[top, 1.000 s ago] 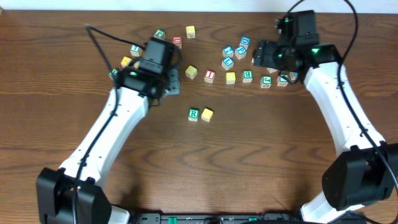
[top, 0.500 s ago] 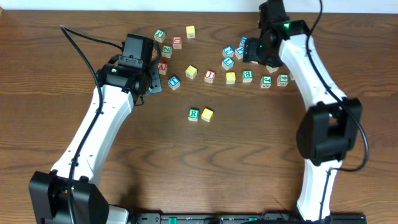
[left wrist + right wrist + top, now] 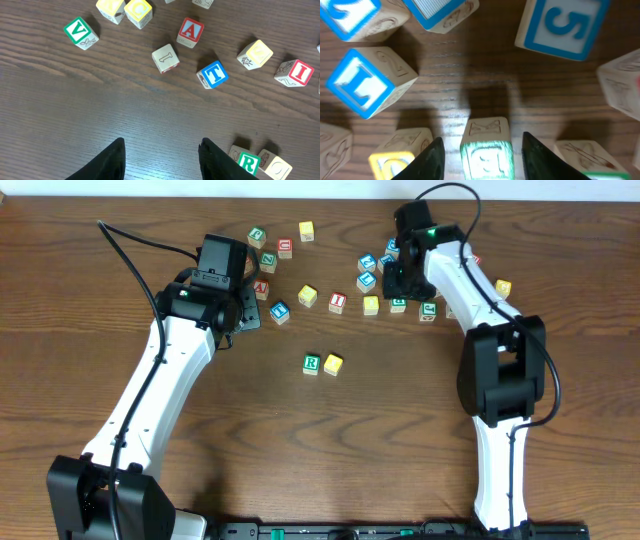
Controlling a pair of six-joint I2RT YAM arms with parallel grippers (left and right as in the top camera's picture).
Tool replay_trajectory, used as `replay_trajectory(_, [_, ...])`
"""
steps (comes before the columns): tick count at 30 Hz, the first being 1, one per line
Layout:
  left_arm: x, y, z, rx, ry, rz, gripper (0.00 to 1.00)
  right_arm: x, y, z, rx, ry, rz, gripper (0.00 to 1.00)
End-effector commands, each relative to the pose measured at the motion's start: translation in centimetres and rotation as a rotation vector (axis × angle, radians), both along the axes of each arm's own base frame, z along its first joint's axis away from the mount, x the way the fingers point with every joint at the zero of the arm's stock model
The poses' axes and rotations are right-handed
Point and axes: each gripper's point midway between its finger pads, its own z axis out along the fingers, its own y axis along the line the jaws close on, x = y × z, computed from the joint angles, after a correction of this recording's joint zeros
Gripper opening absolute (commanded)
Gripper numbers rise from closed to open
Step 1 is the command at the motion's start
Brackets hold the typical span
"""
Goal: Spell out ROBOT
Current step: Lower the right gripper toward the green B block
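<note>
Just right of centre, toward the far side of the table [image 3: 400, 440], in the loose pile: my right gripper [image 3: 481, 142] straddles the green B cube [image 3: 485, 152]. The jaws are about half-wide w/ a sliver of gap each side and aren't pinching yet, going by the wrist view. The left gripper [image 3: 164, 157] hangs part-open and empty, just near of the blue T cube [image 3: 215, 74]. Mid-table, the green R cube [image 3: 311, 363] and a yellow cube [image 3: 333, 364] sit touching, R on the left, which starts the word.

Step in hand, I reckon, is taking B, w/ approx two of five placed. To do it well I keep the fingers centred so both pads meet flat faces together, else the cube twists. I close gently and lift straight up, since a second yellow cube [image 3: 395, 160] and a neighbour block [image 3: 580, 157] crowd it on either side. B then goes right of the yellow cube, touching, letter same way up as R.
</note>
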Motion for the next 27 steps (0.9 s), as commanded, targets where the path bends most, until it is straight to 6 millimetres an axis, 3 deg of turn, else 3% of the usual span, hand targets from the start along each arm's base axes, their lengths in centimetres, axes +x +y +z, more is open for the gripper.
replay_trajectory(1, [0.4, 0.2, 1.4, 0.012, -0.036, -0.007, 0.47, 0.4, 0.5, -0.5, -0.022, -0.01, 0.021, 0.43])
replay_trajectory(8, [0.4, 0.2, 1.4, 0.011, -0.036, -0.007, 0.47, 0.2, 0.1, -0.8, -0.046, 0.0, 0.016, 0.32])
replay_trajectory(13, [0.4, 0.3, 1.4, 0.012, -0.036, -0.006, 0.47, -1.0, -0.2, -1.0, -0.049, 0.052, -0.031, 0.29])
replay_trajectory(22, [0.4, 0.2, 1.4, 0.012, -0.036, -0.007, 0.47, -5.4, -0.9, -1.4, -0.075, 0.23, -0.102, 0.15])
replay_trajectory(27, [0.4, 0.2, 1.4, 0.012, -0.036, -0.007, 0.47, -7.7, -0.2, -1.3, -0.112, 0.307, 0.023, 0.11])
